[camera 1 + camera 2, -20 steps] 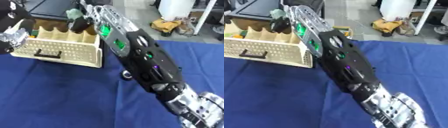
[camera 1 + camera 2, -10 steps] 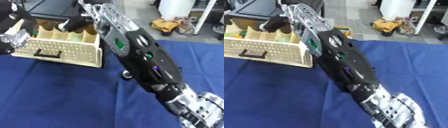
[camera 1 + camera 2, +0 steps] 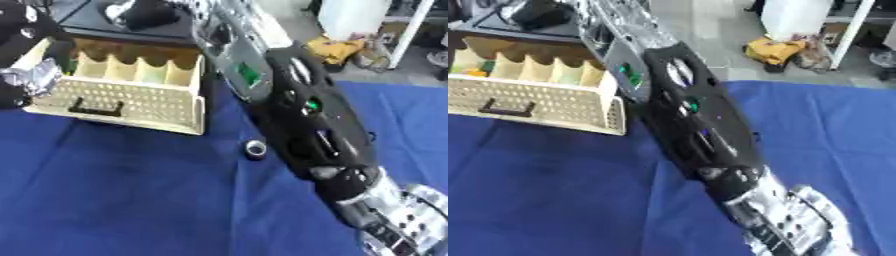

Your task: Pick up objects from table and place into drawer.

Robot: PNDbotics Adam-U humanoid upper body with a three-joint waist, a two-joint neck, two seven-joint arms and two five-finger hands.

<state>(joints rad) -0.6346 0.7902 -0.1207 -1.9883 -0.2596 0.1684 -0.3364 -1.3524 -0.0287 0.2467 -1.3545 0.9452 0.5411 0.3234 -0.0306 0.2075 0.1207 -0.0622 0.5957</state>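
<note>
A cream perforated drawer (image 3: 131, 100) with a black handle stands open-topped on the blue cloth at the upper left. Dividers split it into compartments; green and orange items (image 3: 481, 68) lie in the leftmost one. My right arm (image 3: 297, 115) stretches from the lower right across the table, and its hand (image 3: 144, 12) hangs blurred and dark above the far edge of the drawer. My left hand (image 3: 22, 80) shows at the left edge against the drawer's left side. A small dark ring-shaped thing (image 3: 255, 149) lies on the cloth beside the right arm.
The blue cloth (image 3: 122, 200) covers the table in front of the drawer. Beyond the far edge are a dark surface (image 3: 96, 20), a yellow object (image 3: 341, 50) on the floor and a white stand (image 3: 846, 35).
My right hand has risen from just over the drawer's compartments to above and behind its far edge. The drawer, the ring and the left hand have stayed put.
</note>
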